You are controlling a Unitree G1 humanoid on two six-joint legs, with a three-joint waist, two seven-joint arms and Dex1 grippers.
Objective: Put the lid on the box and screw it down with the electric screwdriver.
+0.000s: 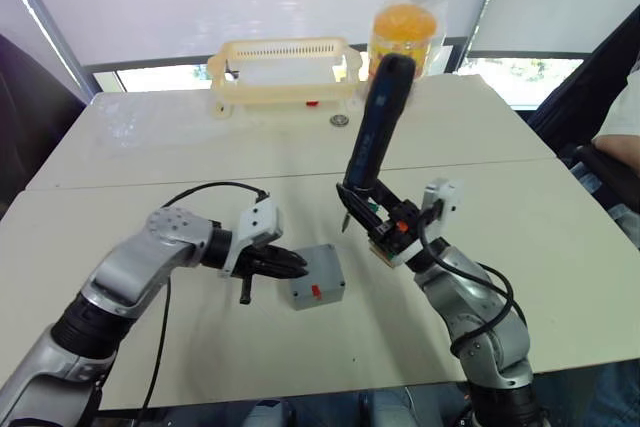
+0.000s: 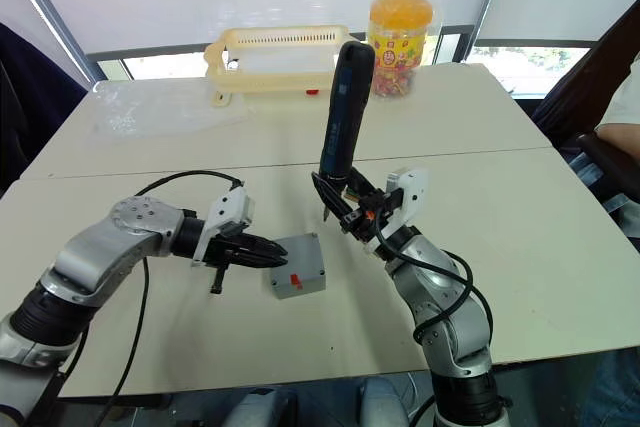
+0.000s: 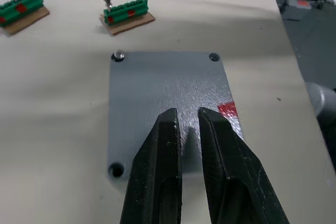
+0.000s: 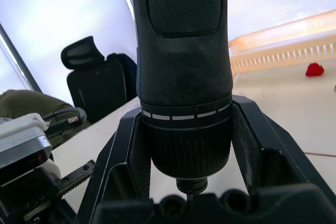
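Lid (image 3: 168, 106) already sits on the box (image 1: 318, 289), near the surface's front edge, the left end effector (image 3: 187, 124) hovering over it, fingers nearly together. Beyond, the right end effector (image 2: 345, 209) clamps the screwdriver (image 2: 340, 112), bit over a green block (image 3: 126, 14) (probably heading for the screw standing in the lid's corner hole). Next: drive that screw in.

Office or lab room, two plain cream rectangular tables (image 1: 480, 117) pushed together, white roller blinds over windows behind them, black padded office chair (image 4: 97, 85) beside the tables
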